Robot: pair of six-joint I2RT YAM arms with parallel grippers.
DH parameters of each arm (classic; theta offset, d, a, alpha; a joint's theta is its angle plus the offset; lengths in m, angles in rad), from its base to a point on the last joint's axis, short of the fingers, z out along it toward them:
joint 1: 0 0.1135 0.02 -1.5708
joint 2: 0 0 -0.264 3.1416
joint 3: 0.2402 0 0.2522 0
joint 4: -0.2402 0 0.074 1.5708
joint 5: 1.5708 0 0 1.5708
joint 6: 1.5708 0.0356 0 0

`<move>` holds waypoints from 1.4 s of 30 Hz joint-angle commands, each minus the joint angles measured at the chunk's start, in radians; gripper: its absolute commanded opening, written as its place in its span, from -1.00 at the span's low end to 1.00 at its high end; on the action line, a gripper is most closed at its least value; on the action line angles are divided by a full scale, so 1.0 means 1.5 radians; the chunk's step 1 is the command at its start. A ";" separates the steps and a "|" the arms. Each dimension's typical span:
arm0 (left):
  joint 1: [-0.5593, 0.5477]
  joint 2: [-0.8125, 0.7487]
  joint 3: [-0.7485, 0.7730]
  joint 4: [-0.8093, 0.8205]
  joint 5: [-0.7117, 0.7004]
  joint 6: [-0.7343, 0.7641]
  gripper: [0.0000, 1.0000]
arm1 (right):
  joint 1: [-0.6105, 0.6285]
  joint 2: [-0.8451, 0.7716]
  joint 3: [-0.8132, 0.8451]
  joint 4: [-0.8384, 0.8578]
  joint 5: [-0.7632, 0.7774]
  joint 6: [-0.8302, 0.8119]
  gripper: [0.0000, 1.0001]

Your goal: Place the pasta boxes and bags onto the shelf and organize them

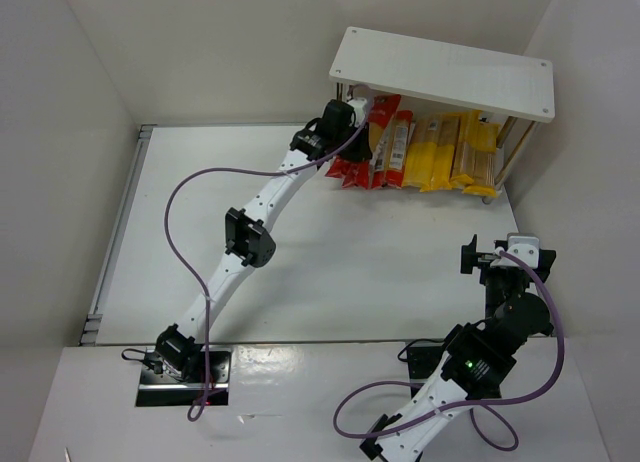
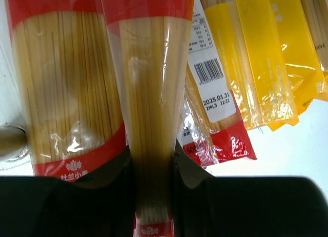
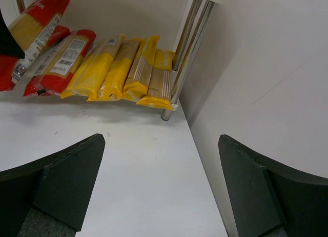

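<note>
The shelf (image 1: 440, 72) stands at the back right, its white top board over thin posts (image 3: 187, 47). Beneath it lie red-ended spaghetti bags (image 1: 385, 147) on the left and yellow packs (image 1: 450, 152) on the right, side by side. My left gripper (image 1: 352, 115) is at the shelf's left end, opening around a red-ended bag (image 2: 148, 93) whose clear middle runs between the fingers (image 2: 187, 165). Another red bag (image 2: 61, 93) lies just left of it. My right gripper (image 1: 480, 254) hovers open over bare table, well in front of the shelf, with nothing between its jaws (image 3: 161, 144).
The right wall (image 3: 256, 67) runs close beside the shelf's right post. A metal rail (image 1: 115, 232) lines the table's left edge. Purple cables (image 1: 180, 192) loop along both arms. White table (image 1: 380, 262) stretches between the shelf and the arm bases.
</note>
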 commanded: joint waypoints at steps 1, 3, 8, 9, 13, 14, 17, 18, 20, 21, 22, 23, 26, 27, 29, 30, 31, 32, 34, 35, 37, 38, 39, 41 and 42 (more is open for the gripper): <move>0.003 -0.028 0.054 0.200 -0.026 0.049 -0.50 | -0.012 0.005 -0.003 0.028 0.005 0.006 1.00; 0.003 -0.028 0.054 0.206 -0.034 0.058 -0.08 | -0.012 0.005 -0.003 0.028 0.005 0.006 1.00; 0.003 -0.021 0.054 0.226 -0.049 0.080 0.42 | -0.012 -0.001 -0.003 0.028 0.005 0.006 1.00; 0.003 -0.014 0.054 0.232 -0.055 0.080 0.48 | -0.012 -0.001 -0.003 0.028 0.005 0.006 1.00; 0.003 -0.013 0.054 0.238 -0.055 0.086 0.72 | -0.012 -0.001 -0.009 0.028 0.005 0.006 1.00; 0.003 -0.013 0.054 0.224 -0.055 0.086 0.78 | -0.012 -0.001 -0.009 0.028 0.005 0.006 1.00; 0.003 -0.031 0.054 0.159 -0.061 0.102 0.89 | -0.012 -0.001 -0.009 0.028 0.005 0.006 1.00; -0.003 -0.031 0.054 0.137 -0.073 0.108 0.92 | -0.012 -0.001 -0.009 0.028 0.005 0.006 1.00; -0.003 -0.047 0.054 0.070 -0.101 0.130 0.94 | -0.012 -0.007 -0.009 0.028 -0.001 0.006 1.00; -0.003 -0.055 0.054 0.048 -0.108 0.130 0.97 | -0.012 -0.007 -0.009 0.028 -0.001 0.006 1.00; -0.003 -0.063 0.054 0.028 -0.108 0.139 0.97 | -0.012 -0.007 -0.009 0.028 -0.001 0.006 1.00; -0.003 -0.064 0.054 -0.010 -0.117 0.139 0.97 | -0.012 -0.007 -0.009 0.028 -0.001 0.006 1.00; 0.012 -0.079 0.054 -0.076 -0.106 0.145 0.97 | -0.012 -0.007 -0.009 0.028 -0.001 0.006 1.00; 0.020 -0.089 0.054 -0.091 -0.100 0.151 0.97 | -0.012 -0.007 -0.009 0.028 -0.001 0.006 1.00; 0.027 -0.110 0.054 -0.127 -0.094 0.158 0.97 | -0.012 -0.013 -0.009 0.028 -0.001 0.006 1.00; 0.027 -0.117 0.054 -0.138 -0.075 0.164 0.97 | -0.012 -0.013 -0.009 0.028 -0.001 0.006 1.00; 0.035 -0.133 0.054 -0.163 -0.064 0.170 0.97 | -0.012 -0.013 -0.009 0.028 -0.001 0.006 1.00; 0.043 -0.141 0.054 -0.177 -0.033 0.170 0.97 | -0.012 -0.013 -0.009 0.028 -0.001 0.006 1.00; 0.043 -0.164 0.054 -0.218 -0.012 0.177 0.97 | -0.012 -0.013 -0.009 0.028 -0.007 0.000 1.00; 0.050 -0.171 0.054 -0.231 -0.004 0.186 0.97 | -0.012 -0.013 -0.009 0.022 -0.007 0.000 1.00; 0.050 -0.179 0.054 -0.267 -0.004 0.194 0.97 | -0.012 -0.007 -0.009 0.022 -0.013 -0.008 1.00; 0.058 -0.179 0.054 -0.278 -0.004 0.200 0.97 | -0.012 -0.007 -0.009 0.022 -0.013 -0.008 1.00; 0.058 -0.179 0.054 -0.296 -0.004 0.200 0.97 | -0.012 -0.007 -0.003 0.022 -0.013 -0.008 1.00; 0.075 -0.194 0.054 -0.303 0.009 0.217 0.97 | -0.012 -0.007 -0.003 0.022 -0.013 -0.008 1.00; 0.075 -0.201 0.045 -0.303 0.036 0.217 0.97 | -0.012 -0.007 -0.003 0.022 -0.013 -0.008 1.00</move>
